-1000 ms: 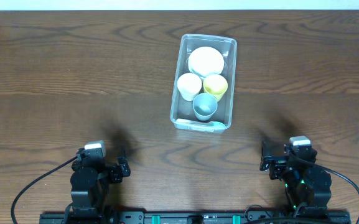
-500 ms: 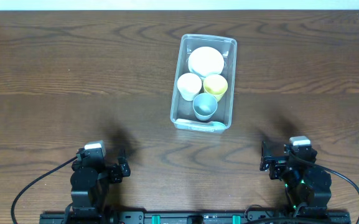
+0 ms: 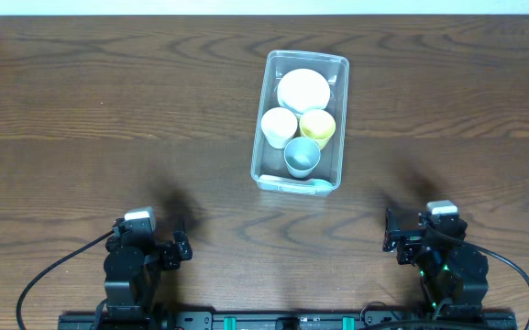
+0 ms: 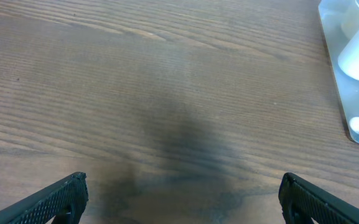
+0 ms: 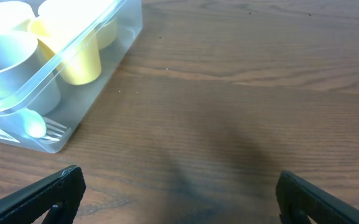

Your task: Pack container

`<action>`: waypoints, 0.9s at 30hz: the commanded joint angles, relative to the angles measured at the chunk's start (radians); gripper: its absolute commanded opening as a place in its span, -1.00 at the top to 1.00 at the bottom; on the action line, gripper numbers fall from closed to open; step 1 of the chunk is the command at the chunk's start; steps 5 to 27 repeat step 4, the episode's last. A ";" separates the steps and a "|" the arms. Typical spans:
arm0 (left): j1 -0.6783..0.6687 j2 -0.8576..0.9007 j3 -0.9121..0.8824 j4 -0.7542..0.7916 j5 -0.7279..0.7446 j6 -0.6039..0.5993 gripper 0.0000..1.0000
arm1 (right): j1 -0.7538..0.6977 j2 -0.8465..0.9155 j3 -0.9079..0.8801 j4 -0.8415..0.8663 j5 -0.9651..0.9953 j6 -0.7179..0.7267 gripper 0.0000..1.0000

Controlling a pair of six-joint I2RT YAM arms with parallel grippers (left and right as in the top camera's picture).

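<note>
- The container (image 3: 258, 137) is seen standing on the surface (image 3: 108, 110), ahead of both pincers and between them, well apart from each.
- From the left pincer (image 4: 182, 193) the container (image 4: 347, 106) is found ahead and to the right; only its near corner is caught at the right edge of the left wrist view.
- From the right pincer (image 5: 179, 190) the container (image 5: 104, 50) is found ahead and to the left, with its near end turned toward that pincer.
- Inside the container, a white bowl (image 3: 303, 90) is placed at the end farthest from the pincers.
- A white cup (image 3: 279, 126) and a yellow cup (image 3: 317, 126) are set side by side in the middle, the white one on the left pincer's side.
- A grey cup (image 3: 302, 157) is set nearer the pincers, and a white spoon (image 5: 33, 126) is laid along the near wall.
- The left pincer is held spread wide, with only bare surface between its fingertips.
- The right pincer is likewise held spread wide, with nothing gripped.
</note>
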 commanded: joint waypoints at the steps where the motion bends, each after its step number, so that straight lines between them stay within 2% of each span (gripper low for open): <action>1: 0.005 -0.006 -0.011 0.005 -0.002 0.013 -0.96 | 0.007 -0.010 -0.004 0.002 -0.007 -0.018 -0.99; 27: 0.005 -0.006 -0.011 0.005 -0.002 0.013 -0.96 | 0.007 -0.010 -0.004 0.002 -0.007 -0.018 -0.98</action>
